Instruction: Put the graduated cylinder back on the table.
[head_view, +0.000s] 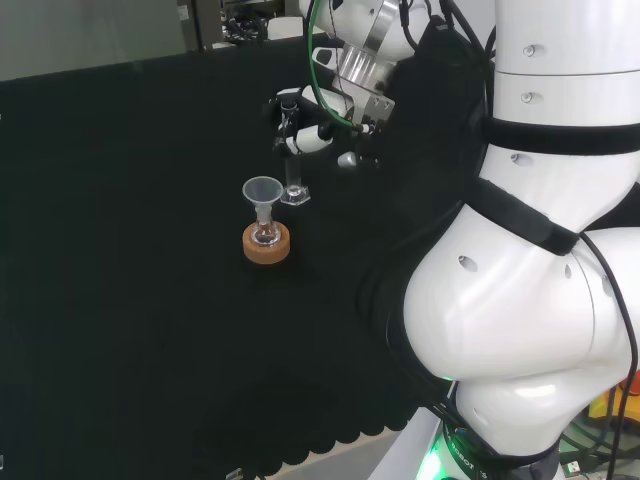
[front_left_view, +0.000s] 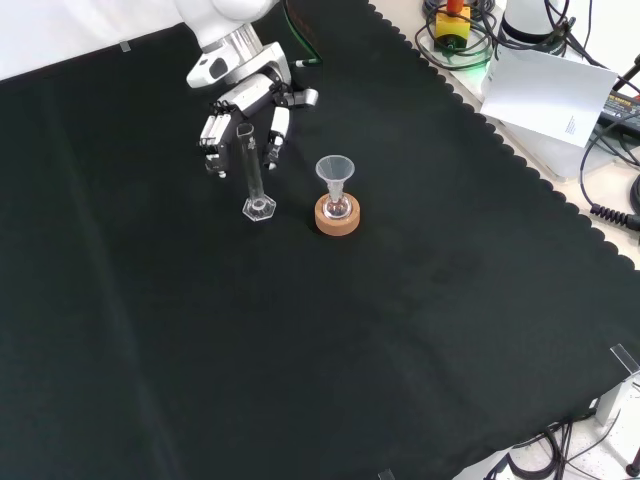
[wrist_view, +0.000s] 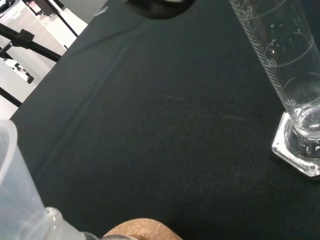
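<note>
The clear graduated cylinder (front_left_view: 254, 180) stands upright on the black cloth on its hexagonal foot (wrist_view: 299, 150); it also shows in the head view (head_view: 293, 186). The black and white hand (front_left_view: 243, 108) hangs at the cylinder's top, with fingers (front_left_view: 214, 133) on one side and the thumb (front_left_view: 277, 128) on the other. In the front view a gap shows on both sides of the tube, so the hand is open and apart from it. In the head view the hand (head_view: 305, 132) sits around the cylinder's upper part.
A clear funnel (front_left_view: 334, 170) sits in a small flask on a cork ring (front_left_view: 337, 217), just right of the cylinder in the front view; the funnel (head_view: 262, 190) is left of it in the head view. The arm's white links (head_view: 530, 250) stand at the head view's right.
</note>
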